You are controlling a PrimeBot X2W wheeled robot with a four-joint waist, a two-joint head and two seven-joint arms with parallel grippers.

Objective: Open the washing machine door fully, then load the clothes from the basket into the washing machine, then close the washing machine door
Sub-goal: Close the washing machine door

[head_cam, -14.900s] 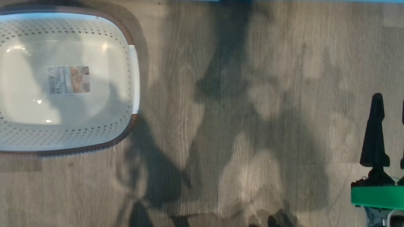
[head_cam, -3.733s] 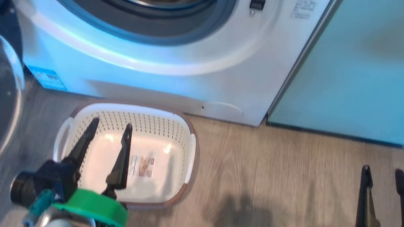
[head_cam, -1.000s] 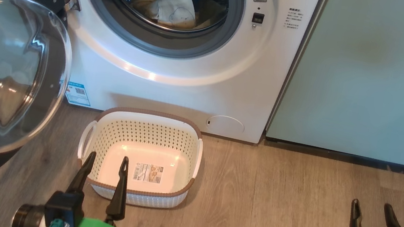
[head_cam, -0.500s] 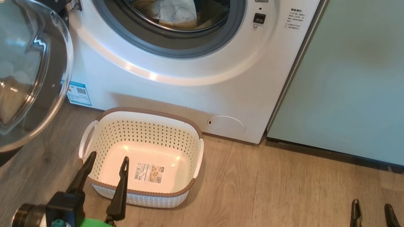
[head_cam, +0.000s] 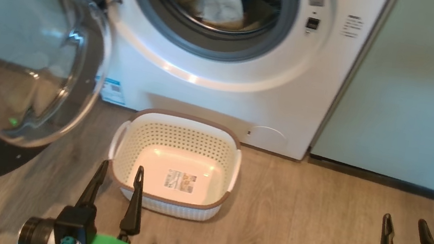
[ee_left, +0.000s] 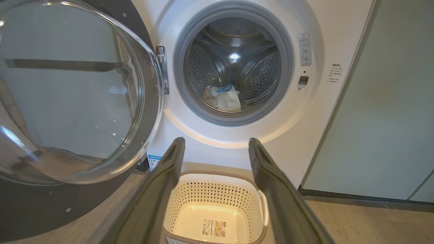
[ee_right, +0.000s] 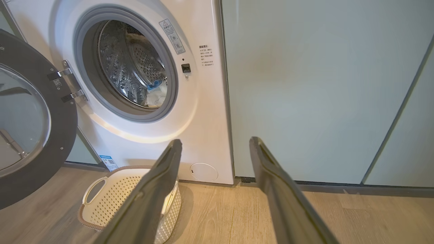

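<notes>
The basket (head_cam: 180, 140) sat empty on the floor (head_cam: 303, 238), close before the washer (head_cam: 221, 92), with a label on its bottom. The left gripper (head_cam: 122, 165) hung at the basket's near-left corner, jaws wide and holding nothing. In the head view its right finger crossed the near rim and its left finger lay just outside the corner; whether either touched could not be told. The clothes (head_cam: 221, 4) lay heaped low in the drum (ee_left: 234, 51), well apart from both grippers. The door (head_cam: 25, 54) stood swung out to the left on its hinge, its glass bowl bulging toward the robot, near the left gripper's left side. Both arms reached forward, fingers aimed at the washer's front. The right gripper (head_cam: 405, 219) hung well right of the basket over the floor, jaws wide and empty, facing the pale green cabinet (head_cam: 427, 93) beside the washer. The basket stood between the left gripper and the washer's opening.
</notes>
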